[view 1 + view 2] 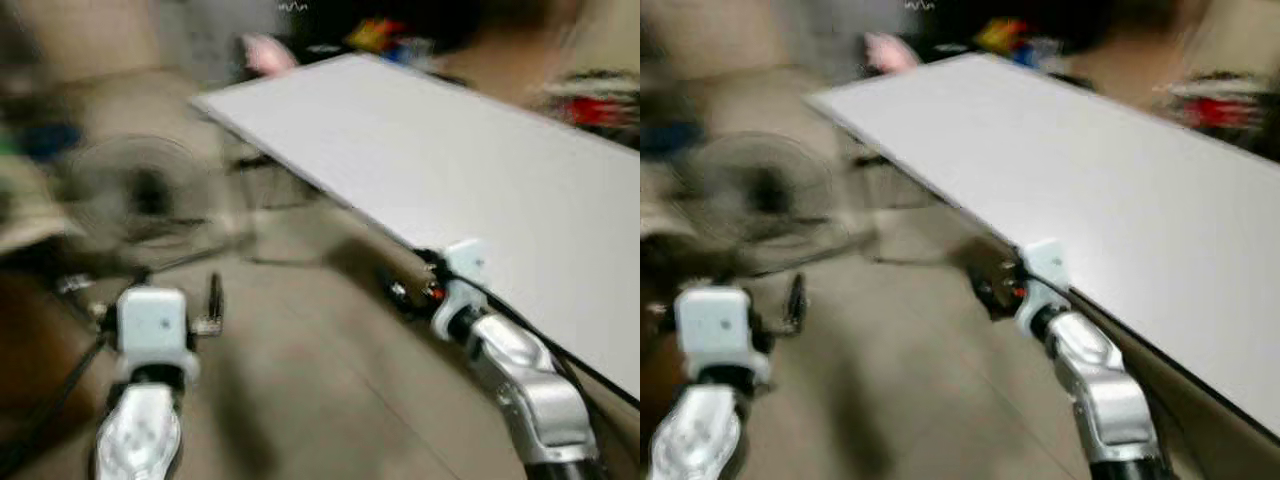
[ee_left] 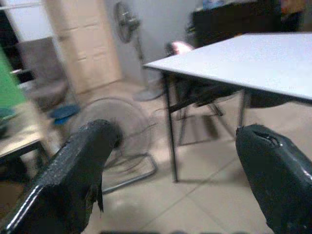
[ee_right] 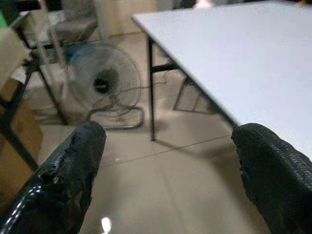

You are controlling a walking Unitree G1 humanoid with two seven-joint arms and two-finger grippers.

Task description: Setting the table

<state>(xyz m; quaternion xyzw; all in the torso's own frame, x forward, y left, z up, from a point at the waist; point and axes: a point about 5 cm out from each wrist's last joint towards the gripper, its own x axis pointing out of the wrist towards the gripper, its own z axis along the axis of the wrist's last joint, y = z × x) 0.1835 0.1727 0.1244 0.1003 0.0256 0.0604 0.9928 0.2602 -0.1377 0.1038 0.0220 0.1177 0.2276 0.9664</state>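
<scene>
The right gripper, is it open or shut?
Open. In the right wrist view its two black fingers stand far apart, with bare floor and the white table showing between them. It holds nothing.

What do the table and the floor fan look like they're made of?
The table: its top looks like smooth matte white laminate or plastic, flat and evenly pale; the legs look like dark painted metal, thin and straight. The floor fan: a round wire guard and a bent tube base with a metallic shine, probably steel. Both grippers, left and right, are open and hold nothing.
</scene>
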